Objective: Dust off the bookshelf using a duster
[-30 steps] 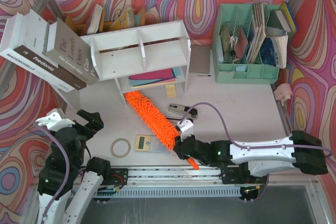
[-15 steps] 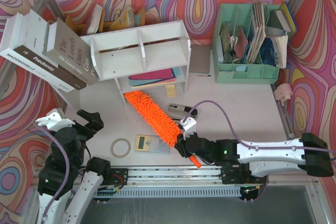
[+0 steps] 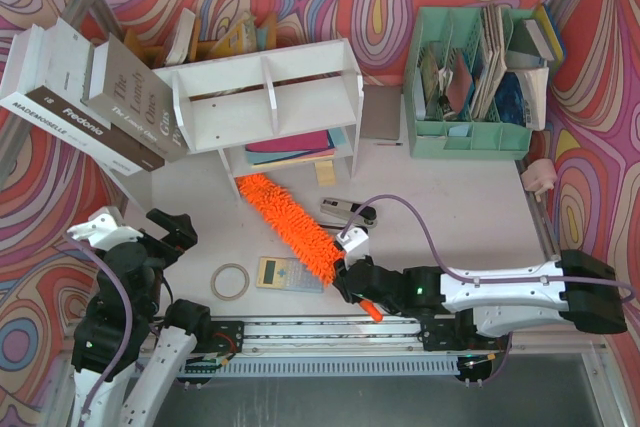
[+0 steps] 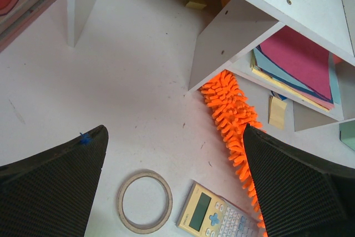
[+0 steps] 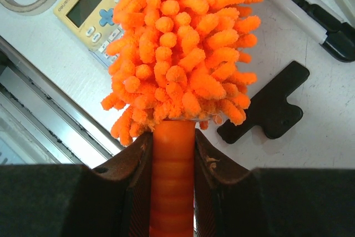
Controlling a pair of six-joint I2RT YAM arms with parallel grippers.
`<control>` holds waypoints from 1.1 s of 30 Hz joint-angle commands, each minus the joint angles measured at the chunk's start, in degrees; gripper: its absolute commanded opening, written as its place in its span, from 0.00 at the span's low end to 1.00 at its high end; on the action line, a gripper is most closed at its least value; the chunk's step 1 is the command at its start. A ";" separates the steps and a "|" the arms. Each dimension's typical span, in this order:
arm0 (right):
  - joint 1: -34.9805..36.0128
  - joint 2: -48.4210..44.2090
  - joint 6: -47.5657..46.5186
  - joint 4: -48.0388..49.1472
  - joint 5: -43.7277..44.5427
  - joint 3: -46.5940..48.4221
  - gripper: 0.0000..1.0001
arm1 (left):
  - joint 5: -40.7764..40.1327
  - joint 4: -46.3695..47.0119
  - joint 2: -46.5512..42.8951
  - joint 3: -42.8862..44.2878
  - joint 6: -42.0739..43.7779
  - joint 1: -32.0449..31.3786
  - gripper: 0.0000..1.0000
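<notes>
Duster first: the long bright-orange fluffy microfibre duster (image 3: 290, 222) lies low over the white table (image 3: 440, 197), in front of the small white wooden bookshelf (image 3: 265, 97). Its long axis runs on a diagonal in the overhead view. The short orange handle sits at the near end by the front rail, and the fluffy head points away and to the left. The tip ends just beside the foot of the shelf's left side panel; I cannot tell whether it touches.

My right gripper (image 5: 172, 159) is clamped on that ribbed handle, one finger pressed against each side. The head's near edge overlaps a corner of the beige pocket calculator (image 3: 288, 274), with a ring of pale tape (image 3: 230, 281) just beyond it.

I judge the pickup made and the dusting under way. Next I would lift the head clear of the table. Then I would swing it up onto the shelf's flat top and sweep between the divider fins without catching them.

My left gripper (image 3: 172, 234) hangs with its fingers spread wide and nothing between them.
</notes>
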 commanded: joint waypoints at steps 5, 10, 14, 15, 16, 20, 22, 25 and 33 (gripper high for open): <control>0.67 -5.92 -1.95 2.55 4.96 5.05 0.00 | -0.09 0.32 -0.84 -0.75 -0.47 0.40 0.99; 0.60 -7.27 5.93 -4.49 12.27 3.72 0.00 | -0.13 0.33 -1.25 -0.79 -0.60 0.40 0.99; 0.61 -7.94 15.49 -12.79 16.83 2.74 0.00 | -0.04 0.33 -1.22 -0.83 -0.59 0.40 0.99; 0.60 -8.37 17.16 -13.89 17.64 2.18 0.00 | -0.01 0.33 -1.14 -0.83 -0.58 0.40 0.98; 0.60 -8.98 18.16 -14.10 18.08 1.51 0.00 | 0.06 0.40 -1.07 -0.83 -0.56 0.40 0.99; 0.68 -9.65 13.03 -6.63 13.69 0.02 0.00 | 0.09 0.36 -0.95 -0.83 -0.48 0.40 0.98; 0.62 -7.93 8.24 -1.04 9.67 0.50 0.00 | 0.03 0.41 -0.93 -0.83 -0.56 0.40 0.98; 0.60 -4.32 2.43 4.36 3.93 2.29 0.00 | -0.08 0.33 -0.93 -0.77 -0.60 0.41 0.98; 0.63 -0.05 1.76 6.27 2.31 3.95 0.00 | -0.15 0.30 -1.02 -0.75 -0.56 0.40 0.99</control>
